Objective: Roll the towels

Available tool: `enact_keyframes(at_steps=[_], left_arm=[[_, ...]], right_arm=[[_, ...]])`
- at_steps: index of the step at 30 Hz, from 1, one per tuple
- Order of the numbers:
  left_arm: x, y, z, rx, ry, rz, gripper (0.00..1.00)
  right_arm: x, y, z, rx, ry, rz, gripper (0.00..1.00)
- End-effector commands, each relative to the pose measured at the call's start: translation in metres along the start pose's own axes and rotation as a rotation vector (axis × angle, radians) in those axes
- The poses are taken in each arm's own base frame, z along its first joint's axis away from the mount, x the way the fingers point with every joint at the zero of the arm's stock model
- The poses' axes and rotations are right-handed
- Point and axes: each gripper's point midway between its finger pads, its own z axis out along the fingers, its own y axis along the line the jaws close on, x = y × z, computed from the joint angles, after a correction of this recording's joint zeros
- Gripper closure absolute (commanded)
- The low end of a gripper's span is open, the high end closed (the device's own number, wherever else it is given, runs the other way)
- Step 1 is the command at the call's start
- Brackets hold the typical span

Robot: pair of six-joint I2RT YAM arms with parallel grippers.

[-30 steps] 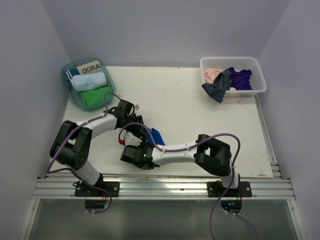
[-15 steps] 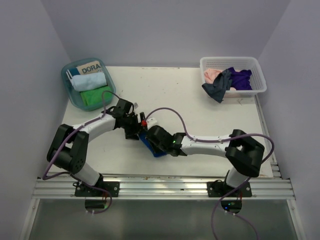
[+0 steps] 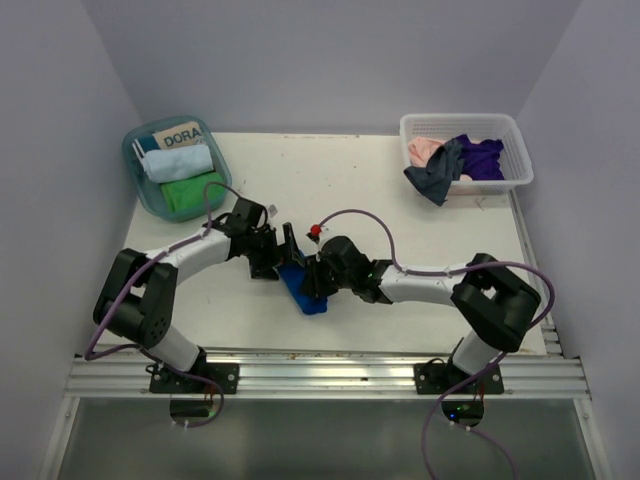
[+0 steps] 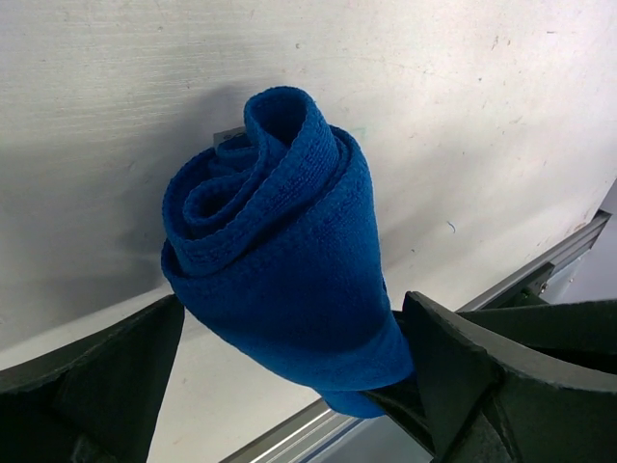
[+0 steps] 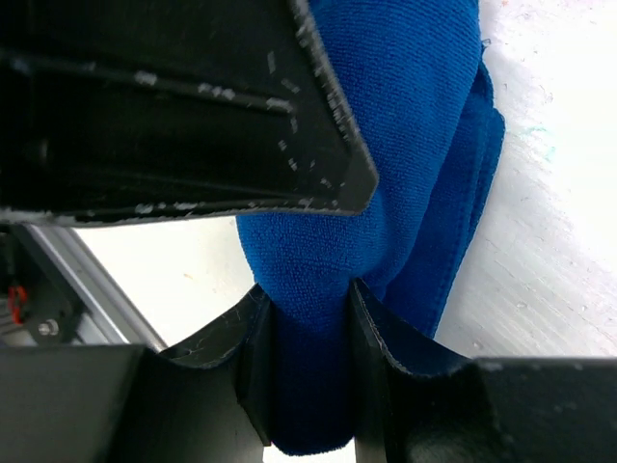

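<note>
I read left hand point(image 4: 294, 323) spread astride the rolled blue towel point(image 4: 280, 251); right hand point(image 5: 310, 323) pinching its fold, near bench point(image 3: 400, 225) front edge

I saw the rolled royal blue towel point(image 4: 280, 251) at centre as one solid colour with a fine looped weave and no print. The table point(image 3: 400, 220) was white and faintly scuffed. At upper left, a translucent teal bin point(image 3: 133, 185) showed a light blue towel point(image 3: 178, 163), a green towel point(image 3: 190, 193) and a tan card point(image 3: 180, 137) with dark lettering. At upper right, the white lattice basket point(image 3: 500, 128) showed pink point(image 3: 425, 150), grey point(image 3: 437, 178) and purple point(image 3: 483, 155) towels. Both the left arm point(image 3: 195, 250) and right arm point(image 3: 420, 285) were white with black joints and purple cables point(image 3: 350, 215).
</note>
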Motion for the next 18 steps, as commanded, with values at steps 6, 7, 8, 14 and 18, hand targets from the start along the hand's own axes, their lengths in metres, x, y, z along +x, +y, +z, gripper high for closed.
enact_keyframes(at_steps=[6, 7, 8, 14, 18], left_arm=[[0.004, -0.009, 0.01, 0.07, -0.001, -0.011, 0.01], [0.003, -0.009, 0.012, 0.072, -0.003, -0.011, 0.02], [0.004, -0.007, 0.014, 0.068, 0.002, -0.014, 0.02], [0.006, -0.006, 0.018, 0.068, 0.01, -0.028, 0.25], [0.002, -0.004, 0.012, 0.032, -0.014, -0.036, 0.48]], right_arm=[[0.002, 0.019, -0.005, -0.195, 0.028, 0.15, 0.75], [0.004, 0.018, -0.004, -0.201, 0.032, 0.159, 0.75], [0.004, 0.018, -0.003, -0.207, 0.036, 0.166, 0.75], [0.009, 0.011, 0.002, -0.204, 0.062, 0.196, 0.74], [0.001, 0.0, -0.002, -0.117, 0.047, 0.149, 0.59]])
